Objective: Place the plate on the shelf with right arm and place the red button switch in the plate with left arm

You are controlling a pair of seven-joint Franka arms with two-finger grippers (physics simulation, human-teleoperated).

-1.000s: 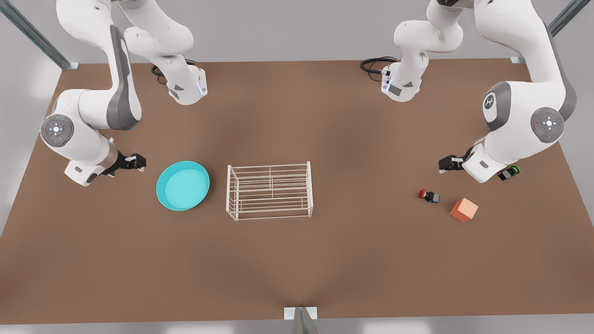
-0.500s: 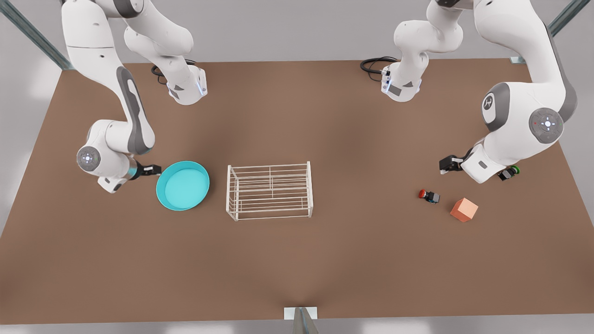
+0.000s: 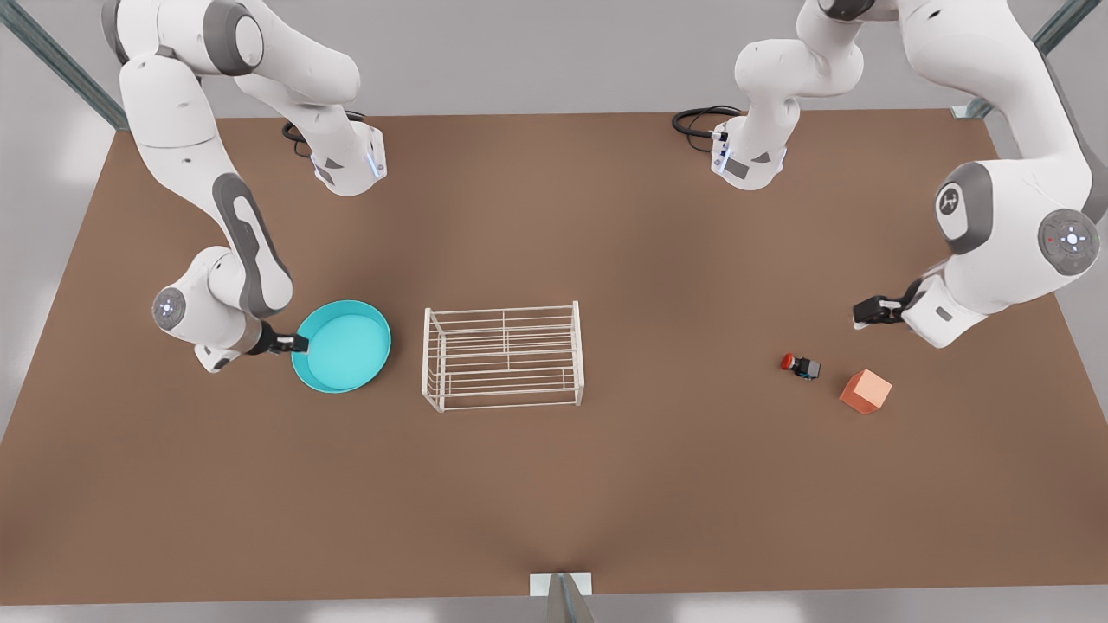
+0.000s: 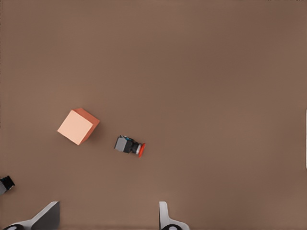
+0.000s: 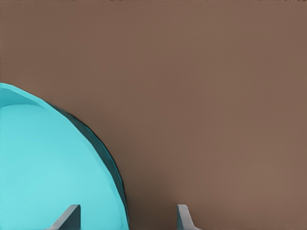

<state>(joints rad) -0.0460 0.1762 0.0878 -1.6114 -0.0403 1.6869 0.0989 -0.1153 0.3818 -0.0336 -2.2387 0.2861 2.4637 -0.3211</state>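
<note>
1. On the table (image 3: 554, 484), front view's left: plate (image 3: 341, 346) flat, just beside shelf (image 3: 503, 356).
2. Right gripper (image 3: 299, 344) at plate's outer rim, jaws wide, straddling rim w/ one finger over the table.
3. Red button switch (image 3: 800, 365) lies near orange cube (image 3: 866, 391); left gripper (image 3: 859, 318) above, apart, jaws wide.

Matt brown table (image 3: 554, 484), smooth, no grain. Plate (image 3: 342, 346): smooth turquoise, plastic-looking, slight sheen. Shelf (image 3: 502, 356): thin white wire, painted-metal look. Cube (image 3: 865, 391): flat matt orange. Switch (image 3: 801, 366): dark matt body, red cap. Arms: glossy white shells.
</note>
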